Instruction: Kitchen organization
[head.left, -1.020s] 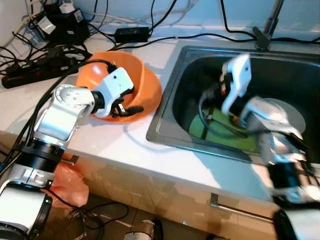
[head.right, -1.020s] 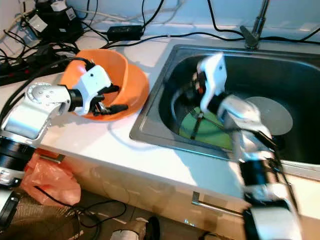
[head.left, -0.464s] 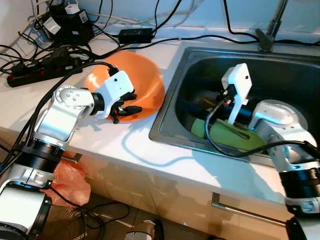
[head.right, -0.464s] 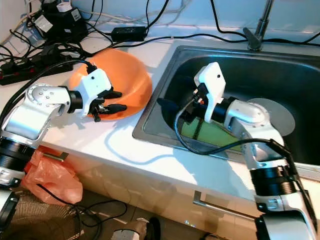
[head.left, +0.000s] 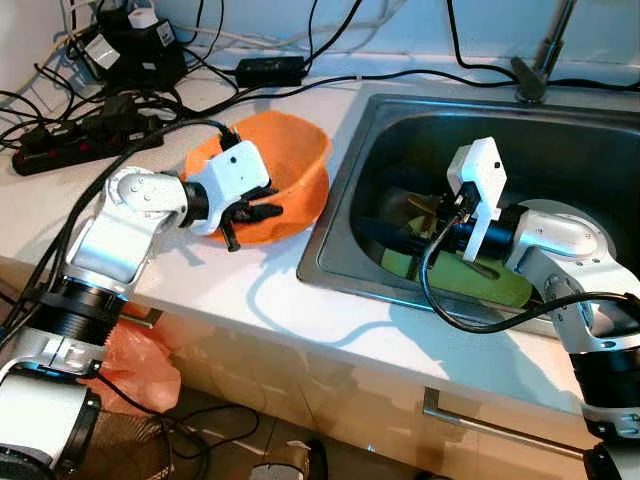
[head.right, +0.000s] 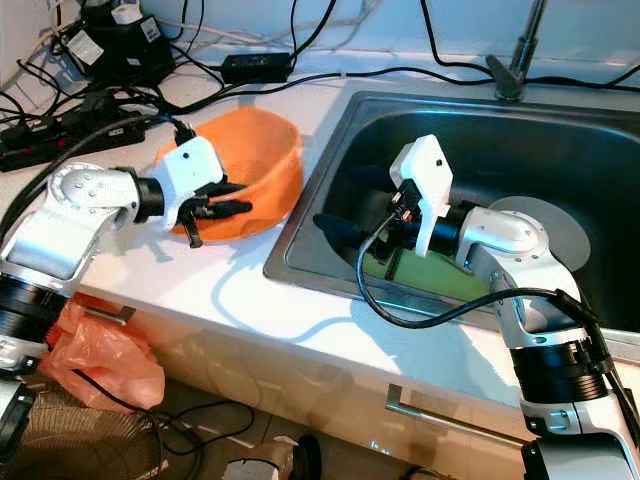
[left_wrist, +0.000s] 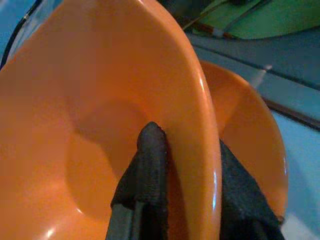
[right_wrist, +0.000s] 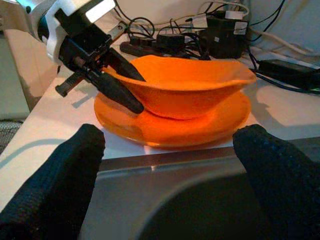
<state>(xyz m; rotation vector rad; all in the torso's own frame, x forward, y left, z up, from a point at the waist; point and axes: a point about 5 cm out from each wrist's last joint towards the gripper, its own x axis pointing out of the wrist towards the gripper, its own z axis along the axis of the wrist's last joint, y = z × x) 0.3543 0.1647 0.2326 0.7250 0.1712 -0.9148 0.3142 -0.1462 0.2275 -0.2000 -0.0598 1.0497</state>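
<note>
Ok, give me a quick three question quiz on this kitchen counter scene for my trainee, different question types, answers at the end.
1. True or false: the left gripper is pinching the rim of the orange bowl.
2. What lies directly under the bowl? A) orange plate B) green mat C) power strip
3. Fill in: the right gripper, fingers open, is above the ____.

Key:
1. True; one finger is inside the rim, one outside.
2. A, the orange plate.
3. The sink.

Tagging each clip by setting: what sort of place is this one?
A home kitchen counter, most likely: a stainless steel sink with a faucet, an orange bowl on an orange plate, and a drawer handle below.
</note>
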